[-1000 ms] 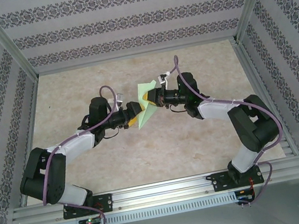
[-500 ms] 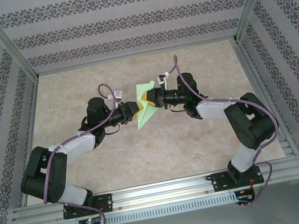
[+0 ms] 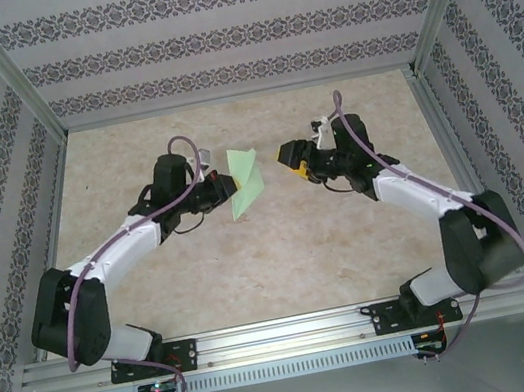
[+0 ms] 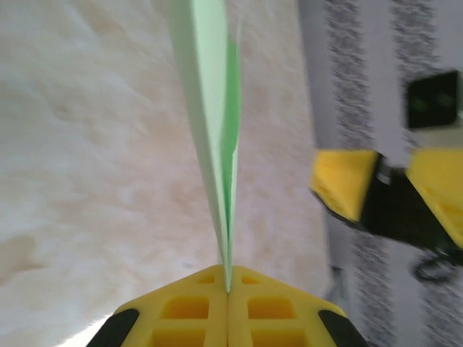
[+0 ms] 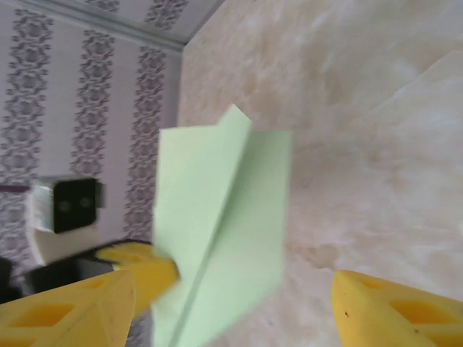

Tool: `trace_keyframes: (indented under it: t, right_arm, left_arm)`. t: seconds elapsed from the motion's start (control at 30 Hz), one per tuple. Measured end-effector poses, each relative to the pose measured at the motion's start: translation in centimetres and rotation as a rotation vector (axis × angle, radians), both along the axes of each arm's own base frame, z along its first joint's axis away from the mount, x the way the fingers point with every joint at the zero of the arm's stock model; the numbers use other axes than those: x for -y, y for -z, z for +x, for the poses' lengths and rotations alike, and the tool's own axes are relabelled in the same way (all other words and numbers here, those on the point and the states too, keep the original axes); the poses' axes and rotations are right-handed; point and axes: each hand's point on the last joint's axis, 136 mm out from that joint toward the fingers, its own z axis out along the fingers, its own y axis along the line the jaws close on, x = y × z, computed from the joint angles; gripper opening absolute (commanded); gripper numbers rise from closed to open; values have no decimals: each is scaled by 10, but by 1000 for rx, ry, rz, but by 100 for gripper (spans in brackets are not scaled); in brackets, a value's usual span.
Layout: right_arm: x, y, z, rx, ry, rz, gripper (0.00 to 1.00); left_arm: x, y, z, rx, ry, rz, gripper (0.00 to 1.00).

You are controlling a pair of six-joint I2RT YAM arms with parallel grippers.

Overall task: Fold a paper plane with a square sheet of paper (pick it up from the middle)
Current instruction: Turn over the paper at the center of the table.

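The pale mint-green sheet of paper (image 3: 245, 181) is folded into a narrow, pointed shape with a long crease and hangs above the table's middle. My left gripper (image 3: 225, 191) is shut on its near edge. In the left wrist view the yellow jaws meet on the paper (image 4: 210, 108), seen edge-on, with the left gripper (image 4: 228, 290) pinching it. My right gripper (image 3: 292, 158) stands open a short way to the right of the paper, touching nothing. From the right wrist the folded paper (image 5: 224, 217) faces the right gripper (image 5: 231, 318), whose fingers (image 5: 394, 311) are spread wide.
The beige marbled table top (image 3: 284, 263) lies under both arms. Patterned walls (image 3: 233, 33) and metal frame posts enclose it at the back and sides. An aluminium rail (image 3: 286, 334) carries the arm bases at the near edge.
The right gripper opened, let go of the paper and drew back to the right. The left gripper shut on the paper and moved slightly toward the back.
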Motion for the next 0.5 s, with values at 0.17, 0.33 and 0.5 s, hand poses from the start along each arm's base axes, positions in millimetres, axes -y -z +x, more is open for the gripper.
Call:
trace_keyframes:
  t: [0.17, 0.33, 0.5]
  right_arm:
    - [31, 8, -8, 26, 102, -184, 79]
    - [60, 26, -17, 7, 195, -314, 79]
    - [81, 44, -25, -25, 268, -397, 79]
  left_arm:
    - [-21, -11, 10, 69, -79, 397, 6]
    - [-38, 14, 9, 50, -105, 835, 6]
    - [-53, 62, 5, -24, -61, 1196, 8]
